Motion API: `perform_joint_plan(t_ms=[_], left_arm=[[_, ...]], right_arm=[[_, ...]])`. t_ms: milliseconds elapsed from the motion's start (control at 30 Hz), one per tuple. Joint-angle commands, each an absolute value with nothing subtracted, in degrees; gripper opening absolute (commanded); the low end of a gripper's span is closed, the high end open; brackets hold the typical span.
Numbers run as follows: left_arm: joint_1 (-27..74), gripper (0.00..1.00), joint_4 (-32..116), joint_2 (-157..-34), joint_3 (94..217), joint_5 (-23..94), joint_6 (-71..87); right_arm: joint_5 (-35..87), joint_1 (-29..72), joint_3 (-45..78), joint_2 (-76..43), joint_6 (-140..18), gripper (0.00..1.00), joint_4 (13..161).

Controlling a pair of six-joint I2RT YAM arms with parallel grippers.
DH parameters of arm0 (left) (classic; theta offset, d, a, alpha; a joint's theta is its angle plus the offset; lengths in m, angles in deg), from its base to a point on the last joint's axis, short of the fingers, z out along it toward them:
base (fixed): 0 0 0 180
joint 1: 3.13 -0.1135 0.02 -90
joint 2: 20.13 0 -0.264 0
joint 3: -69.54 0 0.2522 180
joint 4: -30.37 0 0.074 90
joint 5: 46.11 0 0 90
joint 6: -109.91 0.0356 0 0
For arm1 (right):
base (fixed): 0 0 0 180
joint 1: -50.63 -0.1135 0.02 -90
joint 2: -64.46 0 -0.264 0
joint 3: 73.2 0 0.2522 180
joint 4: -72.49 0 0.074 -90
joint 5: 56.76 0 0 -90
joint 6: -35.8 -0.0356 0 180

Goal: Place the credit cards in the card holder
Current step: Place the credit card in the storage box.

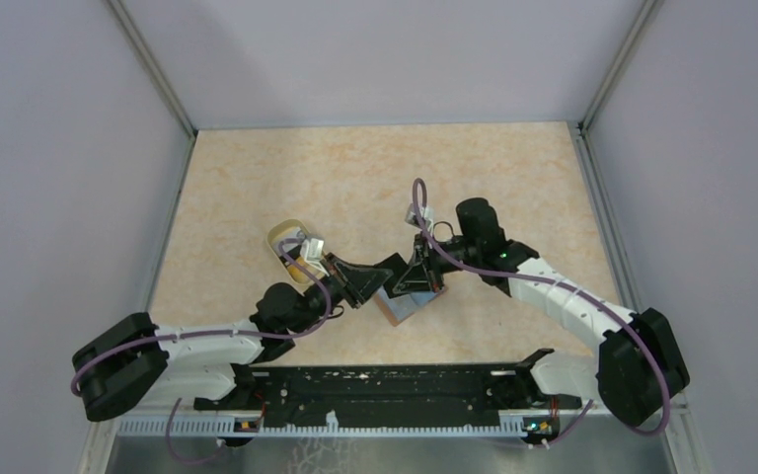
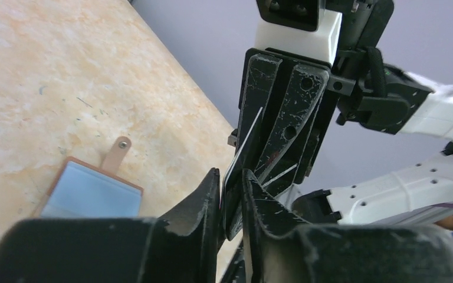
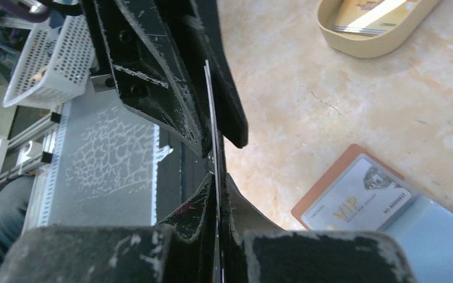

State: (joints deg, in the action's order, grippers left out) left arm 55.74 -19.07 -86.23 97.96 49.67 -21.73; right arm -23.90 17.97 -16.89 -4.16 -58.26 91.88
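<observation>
The card holder (image 1: 407,308) lies open on the table, reddish-brown rim and light blue lining up. It also shows in the left wrist view (image 2: 91,193) and in the right wrist view (image 3: 442,236), where a white VIP card (image 3: 354,199) sits in its left half. Above it my left gripper (image 1: 375,281) and right gripper (image 1: 416,279) meet tip to tip. Only my right gripper pinches one thin credit card, seen edge-on in the left wrist view (image 2: 245,144) and the right wrist view (image 3: 211,118). My left gripper (image 2: 230,174) is slightly open, and my right gripper (image 3: 219,177) is shut on it.
A beige oval tray (image 1: 289,242) with more cards in it stands left of the left gripper; it also shows in the right wrist view (image 3: 377,26). Grey walls close in the table at the left, back and right.
</observation>
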Motion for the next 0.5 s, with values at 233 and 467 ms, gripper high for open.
perform_joint_plan(t_ms=[233, 467], left_arm=[[56.23, 0.37, -21.11, -80.96, 96.64, 41.51, -20.35], [56.15, 0.37, -18.97, -80.34, 97.12, 38.19, -18.40]], right_arm=[[-40.21, 19.25, -15.73, -6.32, -66.32, 0.00, 79.53], [-43.32, 19.80, -17.03, -6.45, -71.15, 0.00, 74.07]])
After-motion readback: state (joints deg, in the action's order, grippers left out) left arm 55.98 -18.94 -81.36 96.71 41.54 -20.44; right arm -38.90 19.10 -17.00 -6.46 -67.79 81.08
